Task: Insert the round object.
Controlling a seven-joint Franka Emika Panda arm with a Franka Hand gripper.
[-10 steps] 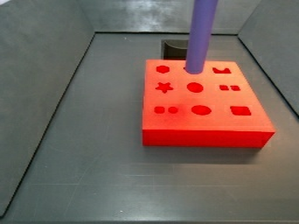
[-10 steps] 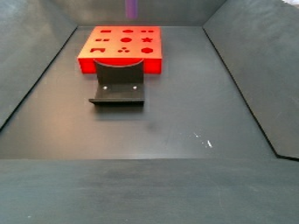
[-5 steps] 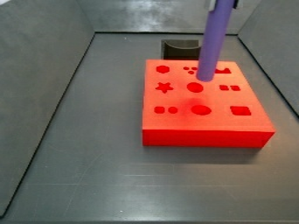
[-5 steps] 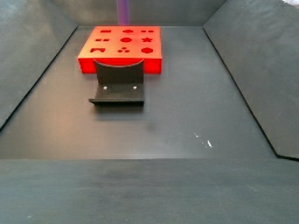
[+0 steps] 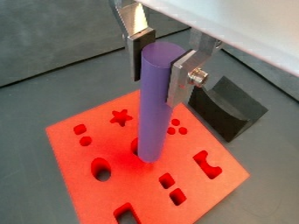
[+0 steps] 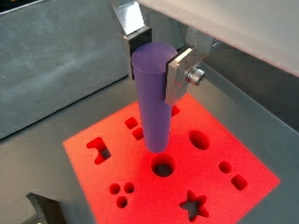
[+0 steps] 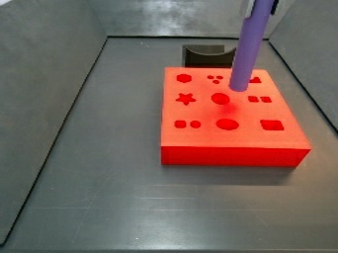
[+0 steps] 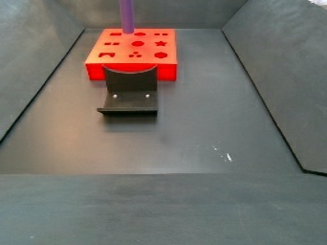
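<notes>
My gripper is shut on the upper end of the round object, a long purple rod, seen in both wrist views. The rod hangs slightly tilted over the red block. Its lower end sits just above the block's top, close beside the round hole in the middle row. In a side view the rod comes down from the frame's upper edge; in a side view only its lower part shows over the block. The gripper itself is out of frame in one side view; its fingertips show at the top edge of the other.
The red block has several shaped holes, among them a star and an oval. The dark fixture stands against one side of the block, also seen behind it. Grey walls enclose the dark floor.
The rod has moved across the block from the back row of holes toward the middle row, and it leans more. The gripper still holds it.
</notes>
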